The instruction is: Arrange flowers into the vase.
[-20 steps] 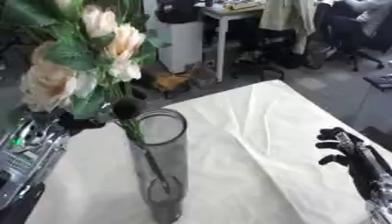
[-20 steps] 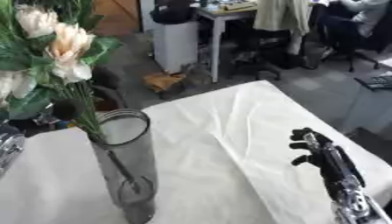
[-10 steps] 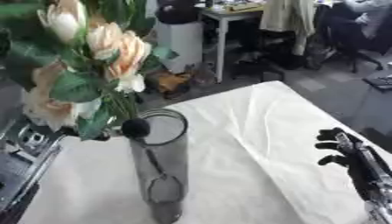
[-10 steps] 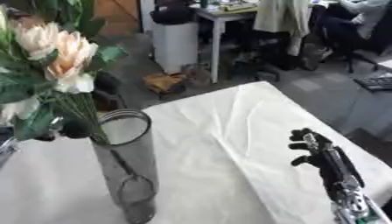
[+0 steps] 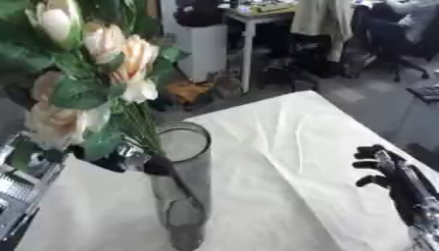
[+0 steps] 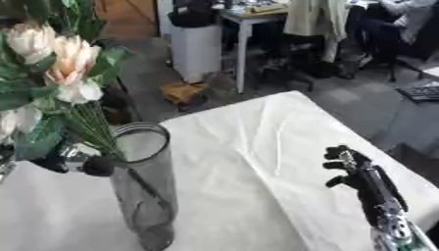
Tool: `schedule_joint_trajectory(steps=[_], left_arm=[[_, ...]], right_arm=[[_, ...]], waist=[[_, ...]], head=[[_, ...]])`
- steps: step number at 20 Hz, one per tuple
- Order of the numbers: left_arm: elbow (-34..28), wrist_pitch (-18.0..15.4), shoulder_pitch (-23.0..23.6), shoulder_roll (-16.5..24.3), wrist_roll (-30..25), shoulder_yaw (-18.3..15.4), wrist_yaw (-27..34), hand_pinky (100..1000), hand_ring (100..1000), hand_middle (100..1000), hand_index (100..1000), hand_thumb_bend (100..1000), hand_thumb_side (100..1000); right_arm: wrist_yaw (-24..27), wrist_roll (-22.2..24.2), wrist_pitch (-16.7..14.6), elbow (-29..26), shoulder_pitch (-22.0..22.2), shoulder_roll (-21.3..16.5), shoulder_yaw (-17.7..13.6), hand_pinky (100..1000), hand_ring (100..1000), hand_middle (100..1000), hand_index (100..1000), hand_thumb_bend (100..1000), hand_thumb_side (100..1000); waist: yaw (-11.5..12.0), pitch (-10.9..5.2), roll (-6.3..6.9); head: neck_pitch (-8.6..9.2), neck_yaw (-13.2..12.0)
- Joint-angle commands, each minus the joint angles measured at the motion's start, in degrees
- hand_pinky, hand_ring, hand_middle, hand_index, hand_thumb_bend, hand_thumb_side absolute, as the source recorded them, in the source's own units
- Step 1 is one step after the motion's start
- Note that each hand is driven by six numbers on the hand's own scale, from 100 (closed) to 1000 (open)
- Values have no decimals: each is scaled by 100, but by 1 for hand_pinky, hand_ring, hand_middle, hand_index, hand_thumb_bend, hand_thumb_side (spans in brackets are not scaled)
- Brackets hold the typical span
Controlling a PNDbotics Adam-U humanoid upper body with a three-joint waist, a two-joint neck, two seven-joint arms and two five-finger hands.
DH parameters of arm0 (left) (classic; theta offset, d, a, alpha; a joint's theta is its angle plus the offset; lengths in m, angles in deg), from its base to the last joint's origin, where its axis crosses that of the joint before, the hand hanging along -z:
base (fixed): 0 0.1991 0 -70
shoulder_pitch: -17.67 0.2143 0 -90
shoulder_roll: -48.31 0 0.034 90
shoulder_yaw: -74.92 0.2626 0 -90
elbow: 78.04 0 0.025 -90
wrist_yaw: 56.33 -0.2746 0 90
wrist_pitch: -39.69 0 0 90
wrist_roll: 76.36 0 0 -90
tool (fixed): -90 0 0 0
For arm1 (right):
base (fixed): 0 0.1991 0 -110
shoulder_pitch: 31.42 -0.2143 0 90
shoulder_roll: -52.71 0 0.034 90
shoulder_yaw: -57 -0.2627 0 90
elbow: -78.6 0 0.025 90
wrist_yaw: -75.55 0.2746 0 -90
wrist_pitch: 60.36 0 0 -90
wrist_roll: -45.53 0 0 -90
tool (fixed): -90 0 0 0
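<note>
An office stretches behind the work: a white desk (image 5: 257, 19) with clutter on top, dark chairs (image 5: 390, 34), a coat hanging over something (image 5: 322, 19), and a brown bundle on the grey floor (image 5: 190, 91). In front stands the bench (image 5: 283, 147), covered with a creased white cloth.

At the left, dark fingers (image 6: 97, 165) are curled round the green stems of a bunch of flowers (image 5: 111, 54), just at the rim of the vase (image 5: 182, 191) and on its left side. They belong to the left hand (image 6: 73, 159), which shows silver metal behind the fingertips and comes in from the left edge. The stems run down from the grip into the mouth of the vase, and one dark stem can be seen slanting inside the glass toward the bottom. Above the hand the bunch spreads wide: cream and pale peach blooms among big green leaves, reaching to the top left corner and leaning left of the vase.

The vase is a tall, smoky clear cylinder standing upright on the cloth near the front left of the bench.

The right hand (image 6: 360, 176) stands well apart at the lower right, wrist down, black fingers up and loosely bent, holding nothing and touching nothing on the bench.
</note>
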State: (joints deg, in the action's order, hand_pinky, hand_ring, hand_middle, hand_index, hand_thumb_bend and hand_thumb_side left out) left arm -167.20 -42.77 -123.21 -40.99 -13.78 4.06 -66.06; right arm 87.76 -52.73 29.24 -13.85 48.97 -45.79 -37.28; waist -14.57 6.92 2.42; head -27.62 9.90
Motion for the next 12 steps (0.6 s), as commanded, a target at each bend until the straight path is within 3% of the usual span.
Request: schedule_joint_trajectory(steps=[1, 12], left_arm=[[-21, 89, -159, 147, -212, -81, -251, 808, 847, 825, 832, 1000, 501], [52, 187, -239, 209, -556, -188, -1020, 817, 852, 835, 846, 1000, 465]], right_arm=[[-6, -10, -13, -67, -52, -114, -78, 479, 709, 689, 765, 100, 840], [-11, -6, -13, -65, -50, -120, -78, 479, 708, 689, 765, 100, 840]], waist=[[3, -69, -47], [33, -72, -52]], head=[[0, 11], [-6, 21]])
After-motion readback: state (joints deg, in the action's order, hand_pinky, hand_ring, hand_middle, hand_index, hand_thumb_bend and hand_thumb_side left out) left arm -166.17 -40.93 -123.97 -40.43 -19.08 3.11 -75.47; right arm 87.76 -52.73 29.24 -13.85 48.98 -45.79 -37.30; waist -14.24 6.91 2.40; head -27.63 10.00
